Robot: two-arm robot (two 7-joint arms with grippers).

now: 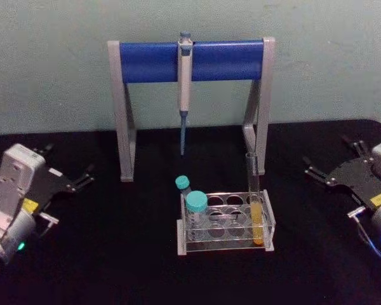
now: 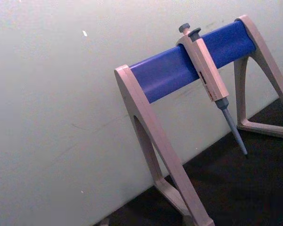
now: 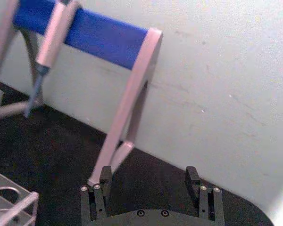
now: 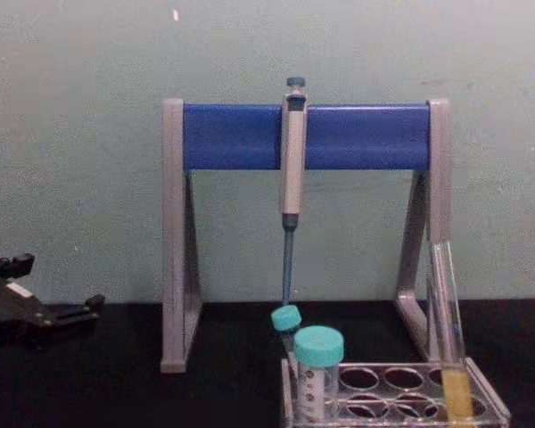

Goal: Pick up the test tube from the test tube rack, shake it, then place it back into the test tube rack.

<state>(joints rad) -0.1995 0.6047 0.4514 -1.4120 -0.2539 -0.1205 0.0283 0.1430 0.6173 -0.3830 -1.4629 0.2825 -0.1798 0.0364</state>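
Left gripper (image 1: 68, 164) rests low over the black table (image 1: 114, 267), jaws spread wide, nothing between them. Right gripper (image 1: 328, 155) sits likewise on the opposite side, jaws also wide apart and empty; the right wrist view shows both fingertips (image 3: 105, 176) with only bare table between. Test tube rack (image 1: 225, 222) stands between the two sets of jaws, well apart from each. Test tube (image 1: 256, 203) stands upright in a front-row hole at the rack end nearer the right jaws, with yellow-orange liquid in its lower part, untouched by either gripper. Two teal-capped tubes (image 1: 196, 210) occupy the rack end nearer the left jaws. Behind the rack, the pipette stand (image 1: 190, 60) carries one pipette (image 1: 185, 76) hanging tip down.
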